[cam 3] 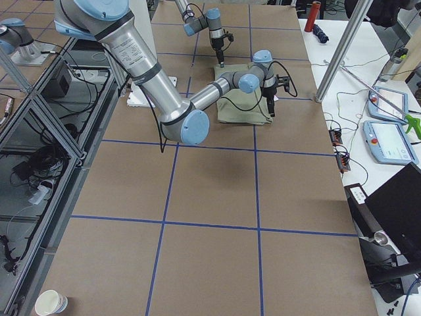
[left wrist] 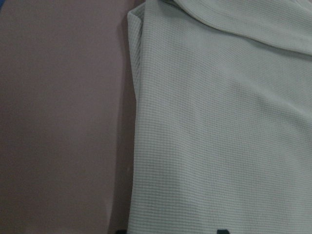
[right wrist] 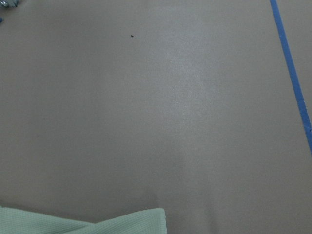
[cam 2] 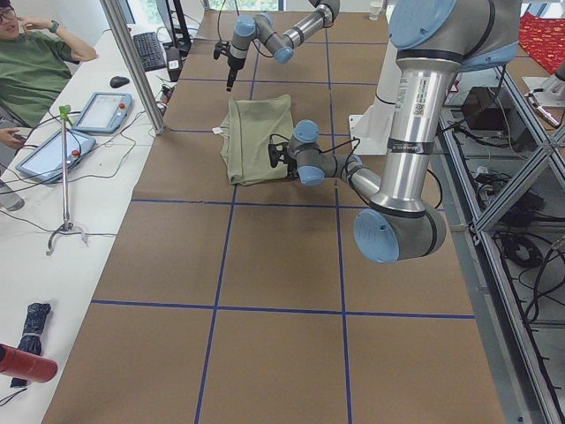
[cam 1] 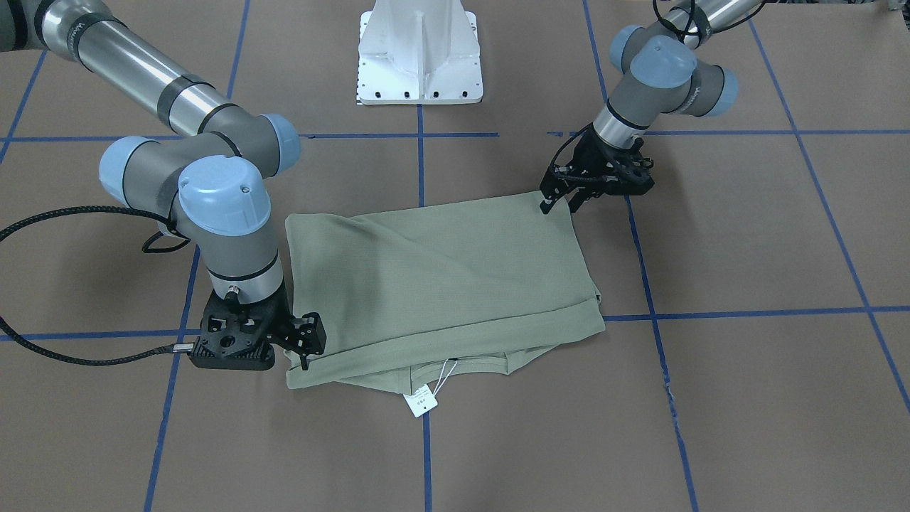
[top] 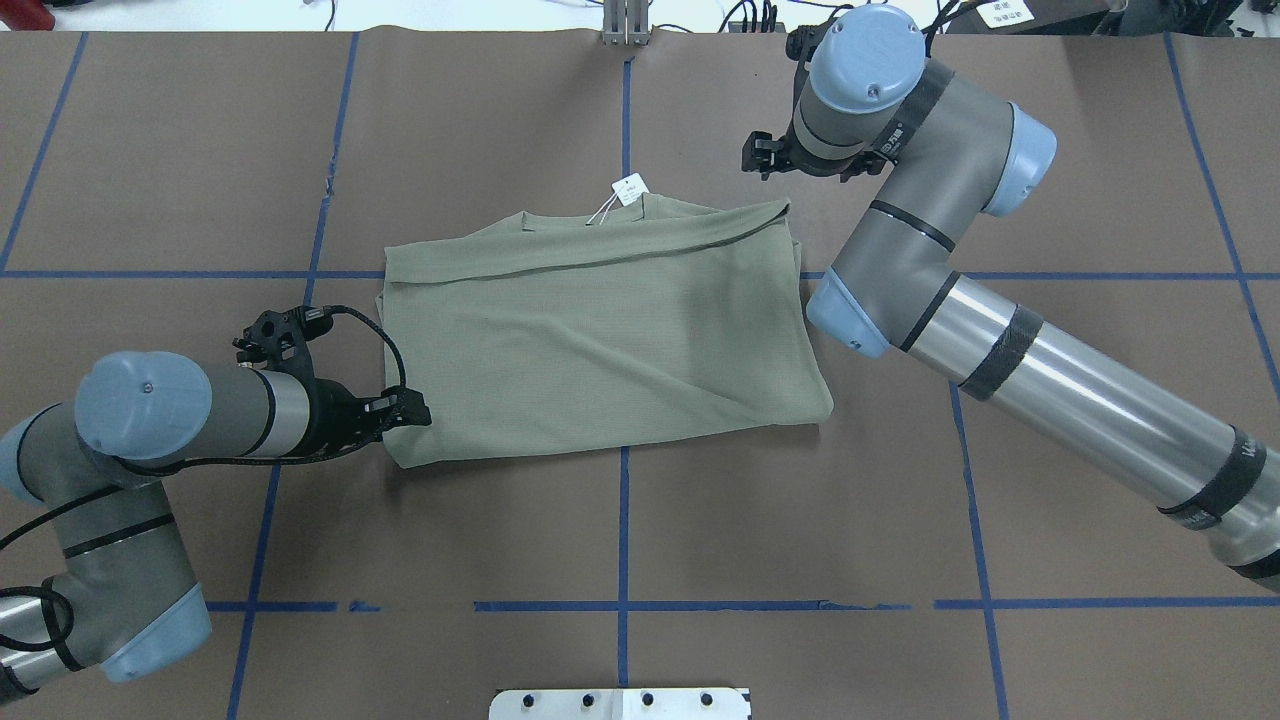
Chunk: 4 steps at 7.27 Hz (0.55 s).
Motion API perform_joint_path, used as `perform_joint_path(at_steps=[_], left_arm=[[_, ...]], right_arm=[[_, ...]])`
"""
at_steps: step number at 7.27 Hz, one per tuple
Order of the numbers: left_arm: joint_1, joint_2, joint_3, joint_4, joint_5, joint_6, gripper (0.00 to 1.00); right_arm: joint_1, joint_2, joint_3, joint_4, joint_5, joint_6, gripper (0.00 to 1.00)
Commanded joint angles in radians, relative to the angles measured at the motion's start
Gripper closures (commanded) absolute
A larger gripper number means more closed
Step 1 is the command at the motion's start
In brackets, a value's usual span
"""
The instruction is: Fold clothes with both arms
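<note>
The clothes are one sage-green shirt (cam 1: 441, 277) (top: 600, 330), folded into a rough rectangle at the table's middle. Its white hang tag (cam 1: 421, 404) (top: 630, 190) pokes out at the edge far from the robot. My left gripper (cam 1: 560, 206) (top: 410, 412) is open at the shirt's near corner on my left side. The left wrist view shows the cloth (left wrist: 219, 122) under two spread fingertips. My right gripper (cam 1: 306, 363) (top: 765, 155) hovers over the far corner on my right side and looks open, holding nothing. That corner (right wrist: 97, 224) lies flat on the table.
The white pedestal base (cam 1: 419, 53) (top: 620, 703) stands at the robot's side of the table. Blue tape lines (top: 622, 520) grid the brown surface. A seated person (cam 2: 35, 53) and tablets (cam 2: 101, 110) are at a side bench. A paper cup (cam 3: 51, 303) sits at one corner.
</note>
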Motion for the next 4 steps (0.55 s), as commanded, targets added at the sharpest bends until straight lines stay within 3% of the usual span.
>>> perform_joint_path(at_steps=[1,2,4], left_arm=[[0.006,0.005,-0.002,0.001,-0.003,0.0,0.31],[0.011,0.005,-0.006,0.001,-0.003,-0.002,0.32],[0.026,0.002,-0.007,0.001,-0.003,-0.011,0.46]], right_arm=[[0.0,-0.003,0.009,-0.001,-0.002,0.003,0.0],[0.0,-0.011,0.018,-0.001,-0.002,0.003,0.0],[0.0,-0.013,0.02,-0.001,-0.002,0.003,0.0]])
